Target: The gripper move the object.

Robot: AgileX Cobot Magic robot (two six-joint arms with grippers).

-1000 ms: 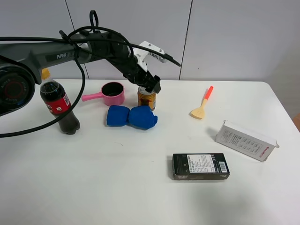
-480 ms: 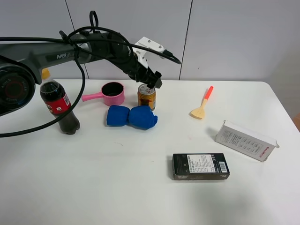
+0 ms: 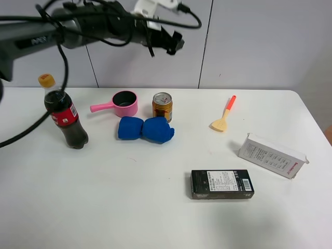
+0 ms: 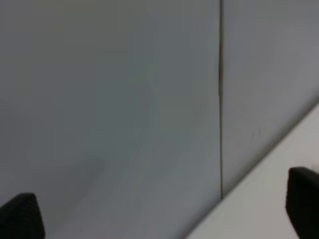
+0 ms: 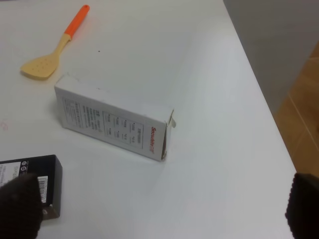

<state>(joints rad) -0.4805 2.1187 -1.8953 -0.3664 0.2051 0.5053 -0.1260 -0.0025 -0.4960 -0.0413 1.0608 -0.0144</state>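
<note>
Up high, left gripper (image 3: 175,43) sits in front of the wall, well above the table (image 3: 155,207), fingers spread with nothing between them; left wrist view shows just two black fingertips (image 4: 20,216) at the frame's edges, with wall and a strip of table between. Object, a gold-yellow can (image 3: 162,107) with red markings and silver pull-tab top, stands upright on the table well below the gripper, roughly under it, not touched. Blue cloth (image 3: 145,129) lies just in front of the can, touching or nearly touching. Pink cup (image 3: 124,104) with handle is just beside the can, on the arm-base side. Cola bottle (image 3: 65,115) stands upright farther out on that side. Away from the gripper on the other side: spatula (image 3: 224,116) with orange handle, white box (image 3: 272,155), black box (image 3: 221,184). Right gripper (image 5: 159,211) shows only as two dark fingertips set wide apart, empty, held up short of and facing the white box and black box corner.
</note>
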